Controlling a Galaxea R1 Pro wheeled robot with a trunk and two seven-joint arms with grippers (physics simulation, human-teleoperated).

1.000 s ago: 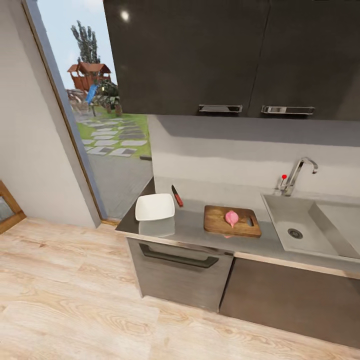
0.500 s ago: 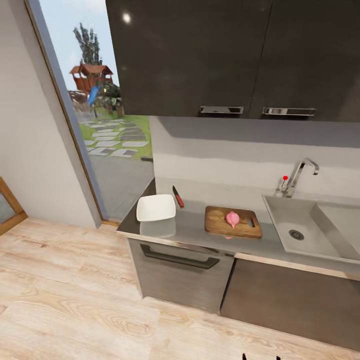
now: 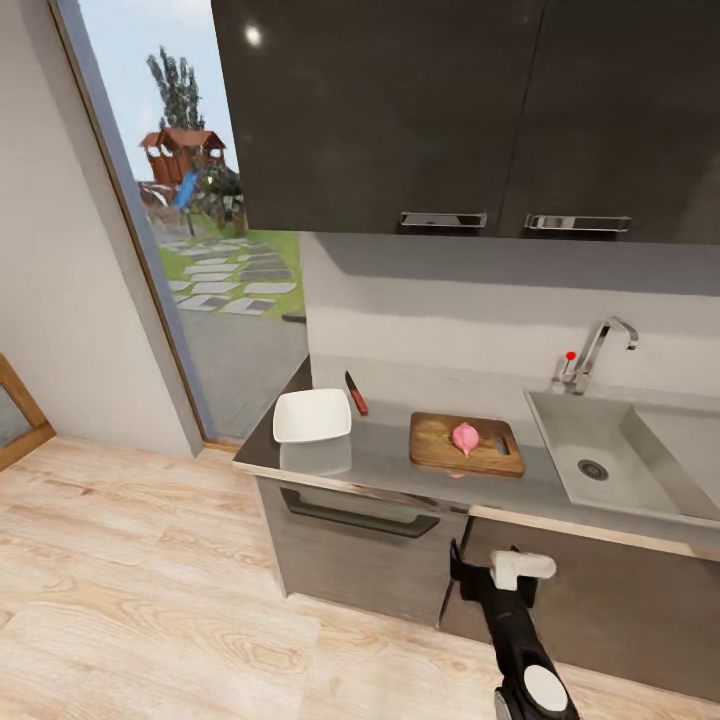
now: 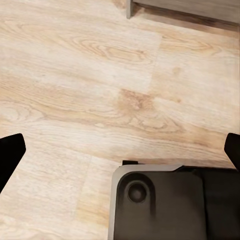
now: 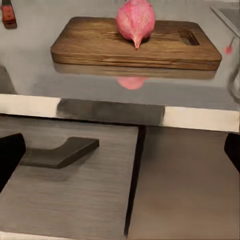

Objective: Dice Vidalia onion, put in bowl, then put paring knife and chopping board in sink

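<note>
From the head view, the onion (image 3: 464, 437) sits whole on the chopping board (image 3: 440, 447), which lies flat on the countertop (image 3: 380, 465) between the white bowl (image 3: 311, 415) and the sink (image 3: 590, 450). The paring knife (image 3: 355, 393) lies on the counter just behind the bowl's far corner, apart from the board. The sink basin is bare apart from its drain, with the faucet (image 3: 597, 350) behind it. The right gripper (image 3: 490, 572) is raised in front of the cabinet doors (image 3: 590, 590) below the counter edge, well short of the board; from this angle I cannot tell how its fingers stand. In the left wrist view, the camera looks down at the wooden floor (image 4: 100, 75) and part of the robot's dark base (image 4: 165, 200); the two dark fingertips (image 4: 10, 155) show at opposite edges of the frame, so the left gripper (image 4: 120, 152) is spread wide and holds nothing. In the right wrist view, the board and the pink onion (image 5: 135, 20) are ahead and above, seen across the counter edge and the drawer handle (image 5: 60, 152), with the knife's red handle at the far corner; the right fingertips (image 5: 10, 155) are also wide apart and empty. So the first step looks done: the onion is out of the sink and on the board. Left to do, by my reading, are picking up the knife, dicing, moving the pieces into the empty bowl, and putting knife and board into the sink.
</note>
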